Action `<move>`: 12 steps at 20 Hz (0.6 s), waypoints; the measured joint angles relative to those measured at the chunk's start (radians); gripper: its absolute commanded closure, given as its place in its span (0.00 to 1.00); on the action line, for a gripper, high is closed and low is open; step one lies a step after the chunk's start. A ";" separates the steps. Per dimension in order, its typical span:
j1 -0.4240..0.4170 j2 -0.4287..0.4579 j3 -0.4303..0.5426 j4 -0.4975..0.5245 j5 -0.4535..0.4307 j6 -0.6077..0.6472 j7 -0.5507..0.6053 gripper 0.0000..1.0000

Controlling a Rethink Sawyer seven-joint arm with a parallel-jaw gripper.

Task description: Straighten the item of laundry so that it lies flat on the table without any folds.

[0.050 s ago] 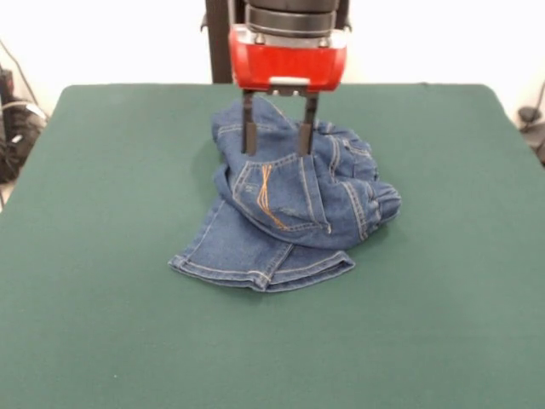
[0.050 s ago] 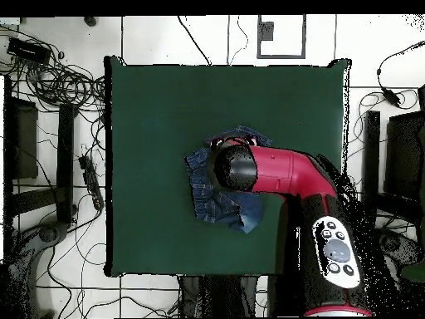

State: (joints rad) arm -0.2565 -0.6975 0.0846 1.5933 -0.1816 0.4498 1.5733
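- Nearest the camera in the front view, the dark green felt-topped rectangular table [image 1: 102, 324] lies bare along its near edge.
- Further in, the small crumpled pair of blue denim jeans [image 1: 289, 213] sits about midway between the table's side edges, toward its far edge; two leg hems lie flat nearest the camera, and a back pocket with orange stitching faces up on the bunched heap behind them.
- Over the near part of the jeans, the red and black gripper [image 1: 278, 136] hangs with its two dark fingers [image 1: 249, 128] spread apart, tips well above the denim, clasping nothing.
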 measured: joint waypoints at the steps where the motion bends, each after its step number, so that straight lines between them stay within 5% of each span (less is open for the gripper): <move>1: 0.004 0.002 0.000 -0.002 0.000 0.000 0.000 0.00; 12: 0.118 0.143 -0.032 -0.183 0.004 0.108 0.000 0.00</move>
State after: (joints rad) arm -0.1383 -0.5546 0.0528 1.4100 -0.1771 0.5581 1.5733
